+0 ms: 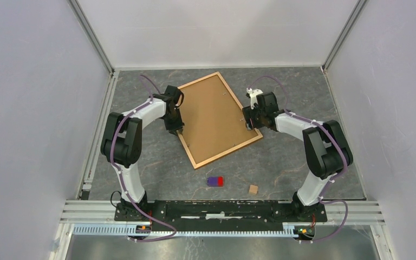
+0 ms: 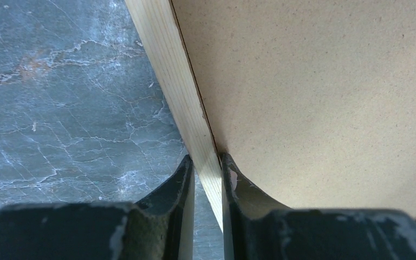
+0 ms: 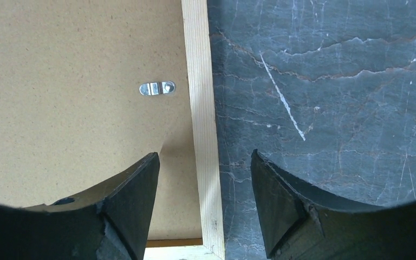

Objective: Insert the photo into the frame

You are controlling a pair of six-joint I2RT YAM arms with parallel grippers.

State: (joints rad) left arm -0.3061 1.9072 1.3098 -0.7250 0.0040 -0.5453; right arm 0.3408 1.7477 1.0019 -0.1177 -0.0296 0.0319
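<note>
**One-sided grip: the frame could twist**

From above, the frame [image 1: 227, 150] lies back-up near the middle of the table's [image 1: 303, 162] far edge. The photo shows nowhere.

Left wrist: your left gripper [image 2: 206, 162] is clamped tight on the frame's rail, beside the backing board [image 2: 314, 97].

Right wrist: your right gripper [image 3: 206, 162] stands wide, astride the opposite rail, touching nothing.

Lift now and the frame may skew or slip, and the board could drop out.

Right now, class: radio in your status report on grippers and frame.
Left gripper shut on frame edge. Right gripper open, straddling opposite edge. Backing board faces up; photo unseen.
</note>
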